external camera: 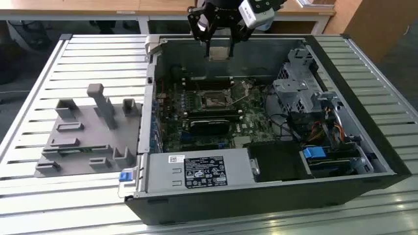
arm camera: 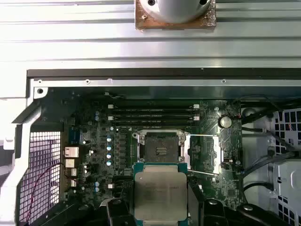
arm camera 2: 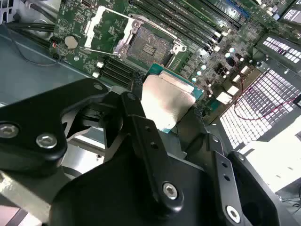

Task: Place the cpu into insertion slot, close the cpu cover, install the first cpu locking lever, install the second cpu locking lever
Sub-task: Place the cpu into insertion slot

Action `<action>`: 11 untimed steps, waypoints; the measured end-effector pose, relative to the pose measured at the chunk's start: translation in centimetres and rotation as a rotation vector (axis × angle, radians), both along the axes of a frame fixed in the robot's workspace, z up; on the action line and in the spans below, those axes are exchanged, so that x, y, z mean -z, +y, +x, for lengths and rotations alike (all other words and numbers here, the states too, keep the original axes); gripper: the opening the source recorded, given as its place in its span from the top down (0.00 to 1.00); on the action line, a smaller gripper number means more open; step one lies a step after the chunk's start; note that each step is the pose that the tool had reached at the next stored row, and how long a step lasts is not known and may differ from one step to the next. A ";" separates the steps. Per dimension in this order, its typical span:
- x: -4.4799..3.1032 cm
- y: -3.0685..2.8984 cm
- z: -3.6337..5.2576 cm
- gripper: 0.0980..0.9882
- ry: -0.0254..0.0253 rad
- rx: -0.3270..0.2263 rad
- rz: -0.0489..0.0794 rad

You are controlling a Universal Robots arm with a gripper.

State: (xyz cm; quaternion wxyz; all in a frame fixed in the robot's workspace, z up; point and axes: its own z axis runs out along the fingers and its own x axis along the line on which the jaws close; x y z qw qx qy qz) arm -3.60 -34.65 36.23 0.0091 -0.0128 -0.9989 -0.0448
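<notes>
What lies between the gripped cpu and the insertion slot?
Nothing; in the first wrist view the stretch from cpu to insertion slot is bare.

1. We take this for a robotics lab or test workshop: a robot arm's gripper (external camera: 220, 48) hangs over the bench, clamped on the cpu (external camera: 219, 54).
2. We see that the bench is a slatted aluminium table (external camera: 98, 54).
3. We find a desktop computer case (external camera: 261, 200) lying open on it, with its motherboard (external camera: 202, 125) bare.
4. We note a grey moulded fixture (external camera: 85, 142) with pegs and pockets beside the case.
5. We see wood-topped desks (external camera: 98, 6) behind.
</notes>
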 end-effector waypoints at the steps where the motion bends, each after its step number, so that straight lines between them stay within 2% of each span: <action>1: 0.00 0.00 0.00 0.51 0.0000 0.000 0.000; 6: 0.00 0.00 0.00 0.51 0.0000 0.005 0.000; 11: 0.01 0.00 0.00 0.51 0.0000 0.048 -0.001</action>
